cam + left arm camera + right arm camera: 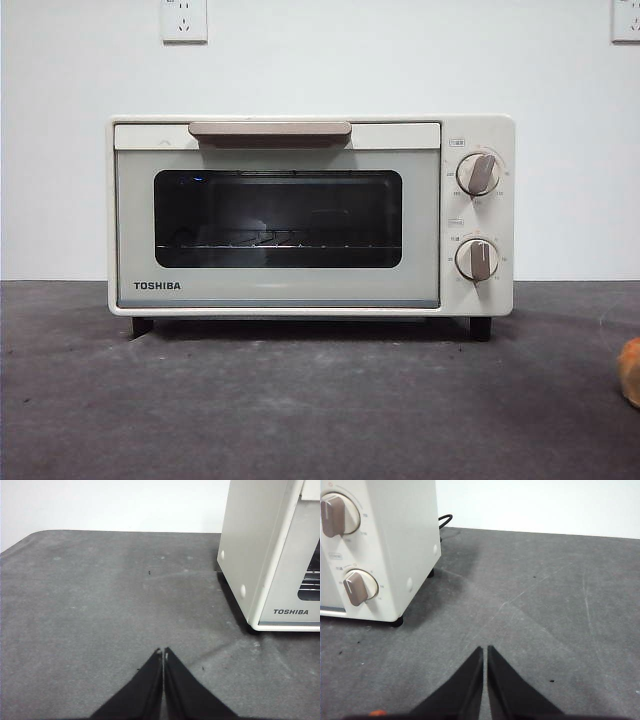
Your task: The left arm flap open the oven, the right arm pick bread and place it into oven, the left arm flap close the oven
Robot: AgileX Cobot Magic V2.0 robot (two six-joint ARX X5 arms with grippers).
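Observation:
The cream-white TOSHIBA oven (310,215) stands in the middle of the dark table with its door shut, beige handle (270,130) at the top and two knobs on the right panel. Only a golden-brown edge of the bread (631,372) peeks in at the right border of the front view. My left gripper (163,652) hovers over bare table off the oven's (265,550) left side, jaws shut and empty. My right gripper (485,650) hovers off the oven's (385,550) knob side, jaws shut and empty. A small orange speck (377,713) shows beside the right gripper's base.
The grey mat (300,410) stretches in front of the oven. A white wall stands behind, with power sockets (184,20) high up. A black cable (445,520) runs behind the oven's right side.

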